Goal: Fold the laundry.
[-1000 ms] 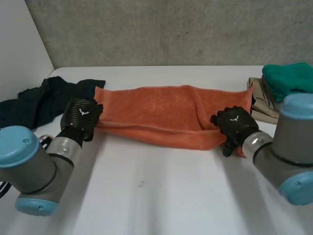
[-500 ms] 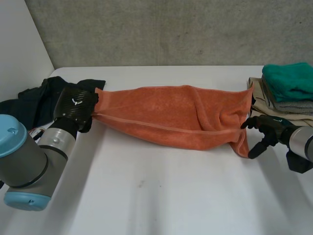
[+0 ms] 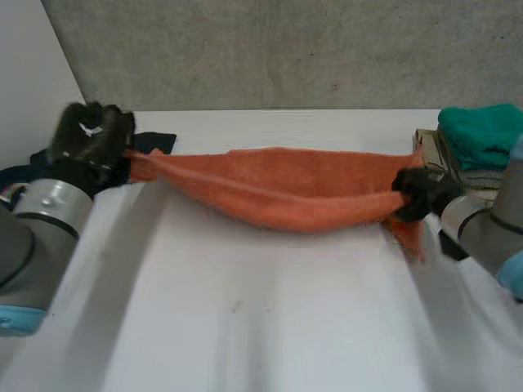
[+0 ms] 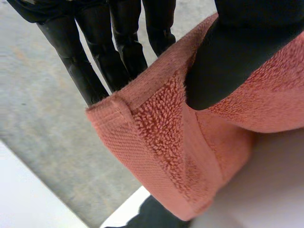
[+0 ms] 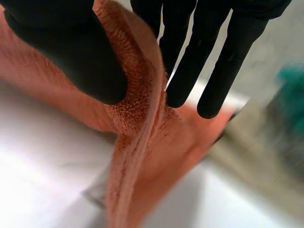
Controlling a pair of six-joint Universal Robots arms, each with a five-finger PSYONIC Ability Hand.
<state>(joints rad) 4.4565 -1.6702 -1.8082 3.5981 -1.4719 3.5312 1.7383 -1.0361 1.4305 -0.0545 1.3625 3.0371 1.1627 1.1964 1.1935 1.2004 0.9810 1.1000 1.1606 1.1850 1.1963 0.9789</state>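
Note:
An orange towel [image 3: 286, 192] hangs stretched between my two hands above the white table [image 3: 245, 327], sagging in the middle. My left hand [image 3: 90, 135] is raised at the towel's left end. In the left wrist view its thumb [image 4: 228, 61] pinches the towel's hemmed corner [image 4: 156, 128] against the fingers [image 4: 118, 52]. My right hand [image 3: 418, 194] holds the right end, with a flap of towel hanging below it. In the right wrist view its thumb [image 5: 71, 52] and fingers [image 5: 190, 61] pinch the towel's edge [image 5: 137, 95].
A dark garment [image 3: 155, 142] lies at the table's far left behind my left hand. A stack of folded laundry, teal [image 3: 482, 135] on top of grey and beige pieces, stands at the far right just behind my right hand.
My right hand closed on the towel's right end. My left hand rose, lifting the towel's left end higher and pulling it taut.

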